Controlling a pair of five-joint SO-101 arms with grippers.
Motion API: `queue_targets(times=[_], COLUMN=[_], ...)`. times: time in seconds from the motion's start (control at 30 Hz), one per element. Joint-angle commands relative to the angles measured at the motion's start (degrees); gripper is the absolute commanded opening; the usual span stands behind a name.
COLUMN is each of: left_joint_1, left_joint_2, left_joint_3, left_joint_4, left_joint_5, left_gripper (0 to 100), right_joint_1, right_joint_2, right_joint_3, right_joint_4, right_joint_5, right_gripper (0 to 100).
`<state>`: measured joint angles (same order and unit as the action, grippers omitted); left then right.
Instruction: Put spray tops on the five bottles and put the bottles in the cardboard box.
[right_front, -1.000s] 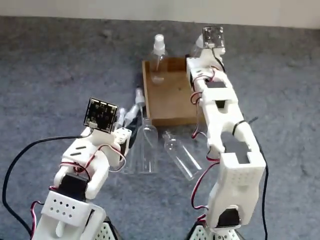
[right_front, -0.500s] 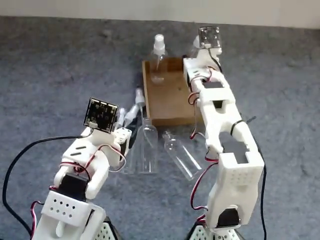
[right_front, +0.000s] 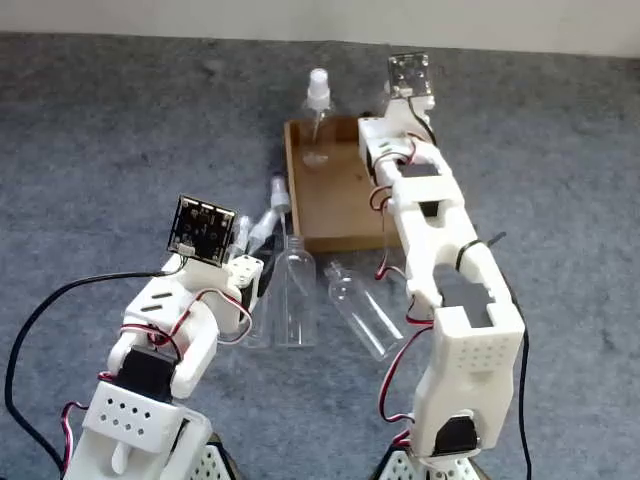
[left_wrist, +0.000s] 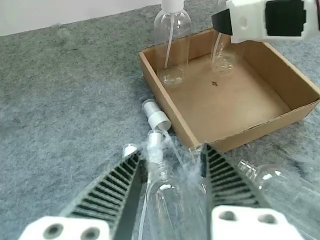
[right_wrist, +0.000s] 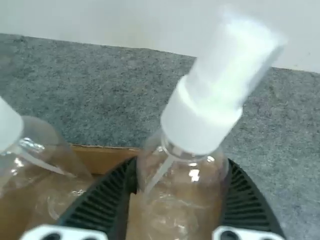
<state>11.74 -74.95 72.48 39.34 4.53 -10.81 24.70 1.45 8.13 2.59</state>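
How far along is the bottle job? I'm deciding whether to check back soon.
Done: one capped bottle stands in the cardboard box. In hand: the right hand holds a second capped bottle upright at the box's far corner. Left: the left hand is at a lying bottle outside the box, an uncapped bottle lies beside it, and a loose spray top lies nearby.

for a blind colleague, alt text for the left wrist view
Left gripper over an uncapped bottle lying on grey felt. Beyond, a cardboard box holds one upright bottle; the right gripper holds a second bottle in it.
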Motion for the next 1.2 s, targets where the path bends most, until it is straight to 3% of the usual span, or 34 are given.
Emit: queue_targets(times=[0.0,0.77,1.17], left_joint_1=[-0.6,-0.6,-0.6], left_joint_2=[-0.7,-0.7,-0.7], left_joint_3=[-0.3,-0.3,-0.3], left_joint_4=[-1.2,-1.2,-1.2], left_joint_5=[-0.4,-0.4,-0.4], left_gripper=[13,13,13], right_joint_1=[-0.7,2.0,7.8], right_joint_2=[-1.5,-1.6,-3.9], right_joint_3=[-3.7,-3.7,-9.8], right_joint_4=[0.3,0.6,18.9], right_joint_5=[-0.5,3.6,3.4], right_gripper=[23.1,23.5,23.5])
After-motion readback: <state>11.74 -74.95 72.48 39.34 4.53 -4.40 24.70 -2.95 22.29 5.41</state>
